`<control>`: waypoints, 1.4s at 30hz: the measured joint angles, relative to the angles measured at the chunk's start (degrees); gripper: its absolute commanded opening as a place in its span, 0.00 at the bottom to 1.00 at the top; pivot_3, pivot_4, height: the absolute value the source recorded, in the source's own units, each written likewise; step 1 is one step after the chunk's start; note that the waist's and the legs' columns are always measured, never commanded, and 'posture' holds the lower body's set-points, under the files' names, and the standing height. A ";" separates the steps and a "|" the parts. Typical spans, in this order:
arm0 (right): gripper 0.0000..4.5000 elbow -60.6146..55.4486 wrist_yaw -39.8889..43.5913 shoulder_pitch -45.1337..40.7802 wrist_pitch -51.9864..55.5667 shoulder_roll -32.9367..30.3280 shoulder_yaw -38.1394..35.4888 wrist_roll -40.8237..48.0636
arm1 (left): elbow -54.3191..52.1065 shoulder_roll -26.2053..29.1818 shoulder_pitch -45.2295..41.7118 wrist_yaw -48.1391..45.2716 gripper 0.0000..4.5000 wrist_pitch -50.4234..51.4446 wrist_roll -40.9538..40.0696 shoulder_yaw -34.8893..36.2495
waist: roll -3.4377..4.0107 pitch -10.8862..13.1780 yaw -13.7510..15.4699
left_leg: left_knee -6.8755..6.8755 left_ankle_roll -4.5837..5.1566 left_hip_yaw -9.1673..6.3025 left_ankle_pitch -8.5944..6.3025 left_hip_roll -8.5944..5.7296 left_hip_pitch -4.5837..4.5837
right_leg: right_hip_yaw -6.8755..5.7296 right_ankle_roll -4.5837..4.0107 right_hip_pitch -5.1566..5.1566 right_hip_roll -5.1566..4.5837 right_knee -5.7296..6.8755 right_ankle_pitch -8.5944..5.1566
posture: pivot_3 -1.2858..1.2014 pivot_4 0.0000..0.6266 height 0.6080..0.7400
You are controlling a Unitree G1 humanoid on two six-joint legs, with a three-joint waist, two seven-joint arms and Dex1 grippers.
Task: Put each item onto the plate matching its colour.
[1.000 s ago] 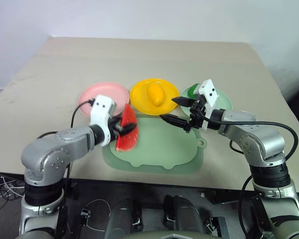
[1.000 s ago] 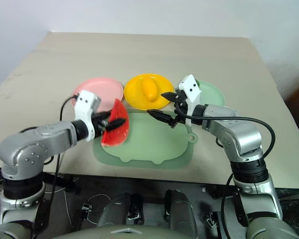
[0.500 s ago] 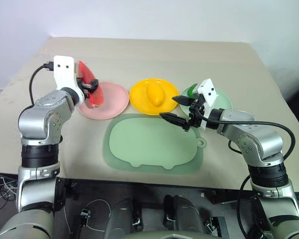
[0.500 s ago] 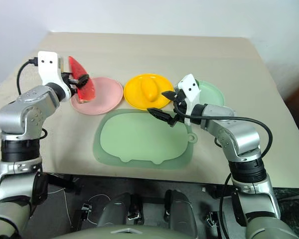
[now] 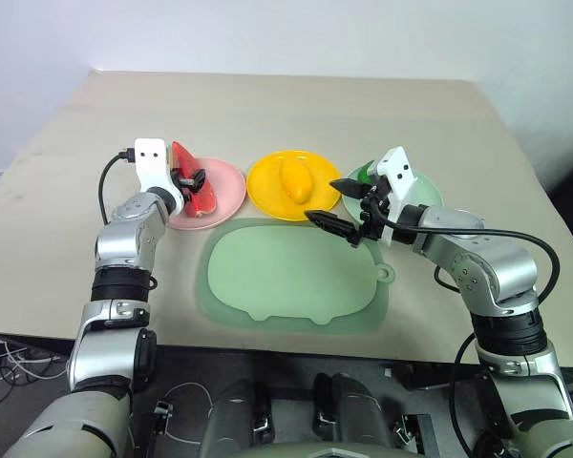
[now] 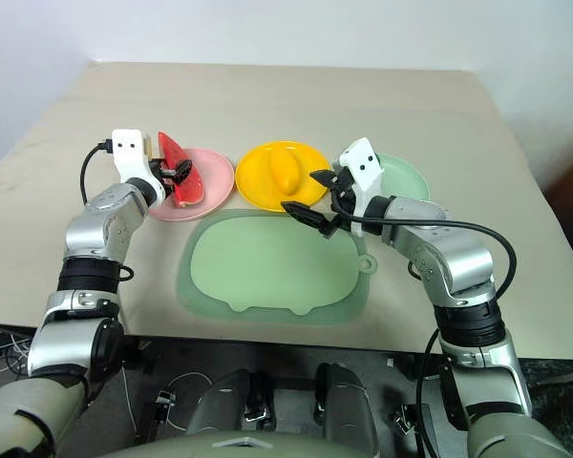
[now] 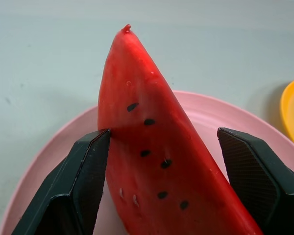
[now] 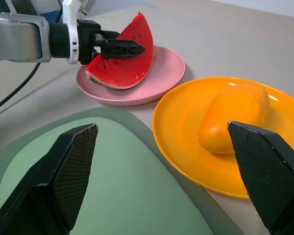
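Watermelon wedge sits clamped in the left pincer, low over the pink plate, whether resting on it I cannot tell. It looks like light, stiff, glossy plastic (likely slippery), so gripping across the flat red faces suits it. Right of that plate, the right pincer hangs with fingers apart and empty. Between them, the mango lies on the yellow plate; beyond, a green fruit on the green plate.

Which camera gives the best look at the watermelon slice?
The left wrist view: the watermelon slice sits large between the left tool, seeds plain, over the pink plate. The right wrist view shows it whole but farther off; the eye views show it small.
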 measured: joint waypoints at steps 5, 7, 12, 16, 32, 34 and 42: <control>1.00 0.17 0.01 -0.16 -0.34 0.14 0.07 -0.33 | 0.92 -0.42 0.00 -1.01 0.99 -1.02 1.16 -0.01 | 0.00 0.00 -0.07 | 0.01 0.02 0.00 0.00 0.00 0.00 | 0.00 0.01 0.00 0.00 0.01 0.01 | 0.52 0.24 0.67; 1.00 0.20 0.00 -0.19 -0.46 0.18 0.07 -0.58 | 0.94 -0.42 0.13 -1.68 0.99 -0.95 1.25 -0.04 | 0.00 0.00 -0.11 | 0.01 0.02 0.00 0.01 0.00 -0.01 | 0.00 0.01 -0.02 0.00 0.02 0.01 | 0.52 0.24 0.67; 1.00 0.19 -0.15 -0.15 -0.57 0.62 0.07 -0.60 | -5.13 0.19 2.51 -3.60 0.99 1.17 1.15 -0.17 | 0.00 0.00 -0.17 | 0.01 0.03 0.00 0.01 0.00 -0.01 | 0.00 0.01 -0.02 0.00 0.04 0.00 | 0.52 0.24 0.67; 1.00 0.17 -0.46 0.05 -0.57 1.07 0.09 -0.61 | -12.67 1.65 4.65 -3.55 0.99 2.78 1.13 0.32 | 0.00 0.00 -0.16 | 0.01 0.03 0.00 0.01 0.00 0.00 | 0.00 0.01 -0.01 0.00 0.05 0.00 | 0.52 0.24 0.67; 1.00 -2.28 1.03 3.65 -0.21 0.37 -2.88 2.90 | -29.09 2.89 15.39 -12.89 0.99 0.04 -8.72 6.05 | 0.00 0.00 -0.09 | 0.02 0.03 0.00 0.00 0.01 -0.01 | 0.00 0.01 -0.02 0.00 0.05 0.00 | 0.52 0.24 0.67; 1.00 -3.91 1.59 4.67 0.05 -0.65 -4.88 4.54 | -32.88 4.69 18.79 -17.48 0.99 -0.48 -11.89 7.66 | 0.00 0.00 -0.11 | 0.02 -0.05 -0.01 -0.04 0.01 0.01 | 0.00 0.01 -0.01 0.00 0.05 0.00 | 0.52 0.24 0.67; 1.00 -7.46 3.53 10.48 0.24 -4.39 -8.96 8.10 | -43.30 12.25 36.25 -30.92 0.99 -1.34 -20.89 15.53 | 0.02 0.00 -0.07 | 0.01 -0.11 -0.03 -0.11 0.02 0.04 | 0.01 -0.01 0.01 -0.02 -0.01 -0.03 | 0.52 0.24 0.67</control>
